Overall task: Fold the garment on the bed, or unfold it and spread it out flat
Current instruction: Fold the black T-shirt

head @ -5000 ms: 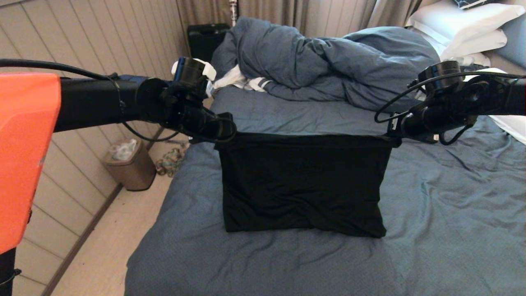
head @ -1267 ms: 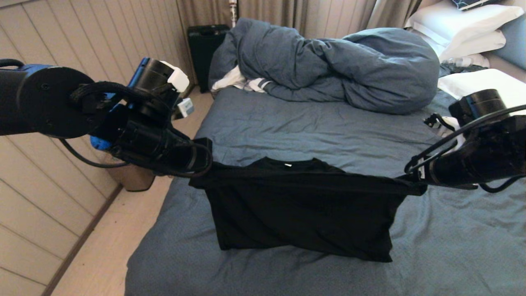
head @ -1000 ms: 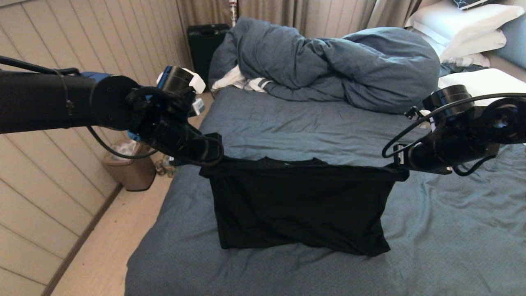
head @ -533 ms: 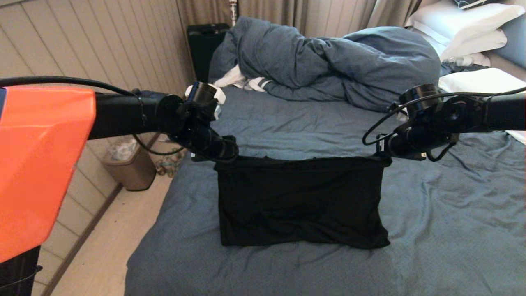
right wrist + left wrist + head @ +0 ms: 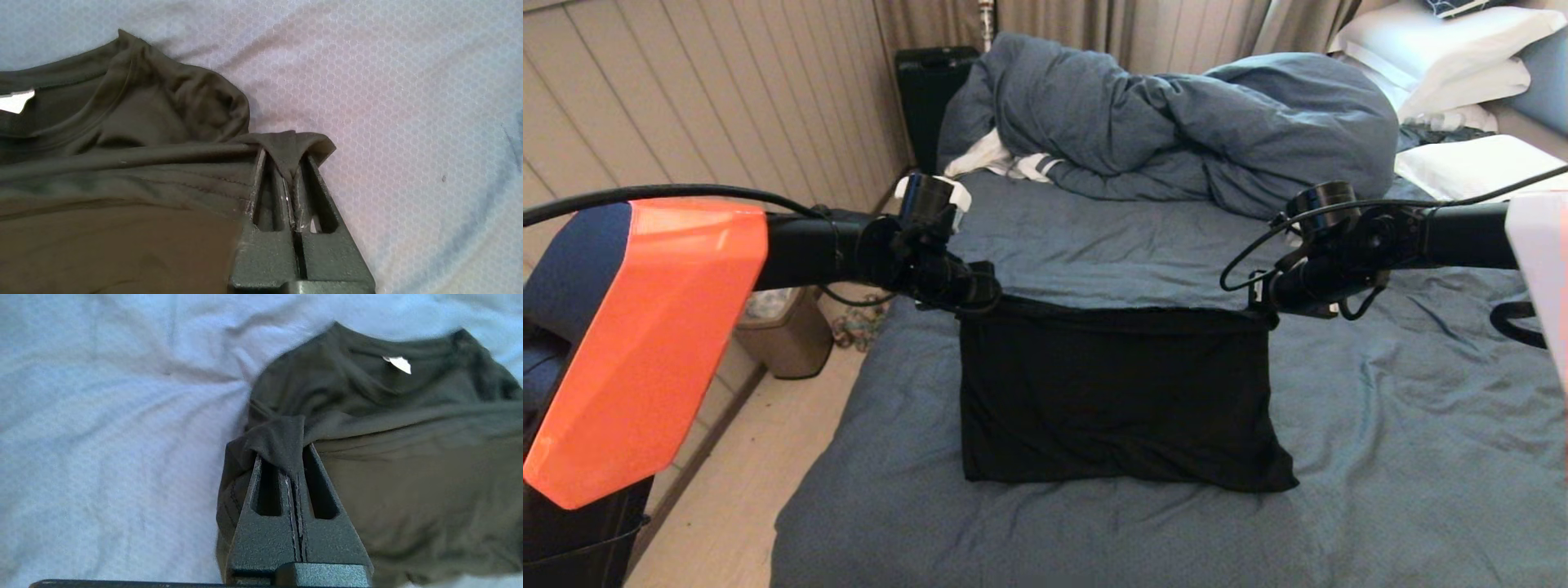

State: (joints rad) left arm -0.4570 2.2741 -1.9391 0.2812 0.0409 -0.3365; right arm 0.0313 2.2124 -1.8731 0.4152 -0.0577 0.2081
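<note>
I have the black shirt (image 5: 1119,392) held up over the bed (image 5: 1380,457), right in the middle of it. My left gripper (image 5: 980,296) is pinched tight on one top corner of the shirt, and my right gripper (image 5: 1262,306) is pinched tight on the other top corner. In the left wrist view the two fingers (image 5: 265,490) are pressed together with a bit of black cloth squeezed between them, and the right wrist view shows the same thing with its fingers (image 5: 314,192). The top edge of the shirt is pulled straight between the two grippers. The shirt hangs down from there, and its bottom edge rests on the blue sheet. Behind the held edge, more of the shirt lies on the sheet, and I can see its neck with a small white label (image 5: 397,363). Past the shirt, at the far end of the bed, there is a big bunched blue blanket (image 5: 1176,122). White pillows (image 5: 1445,49) sit beside the blanket, on the right of the shirt. A small bin (image 5: 776,327) stands on the floor beside the bed, left of the shirt, and my left arm partly hides it. A dark box (image 5: 927,90) stands by the wall past the bin. My left arm has a big orange cover (image 5: 645,343) that blocks a lot of the floor on that side.
</note>
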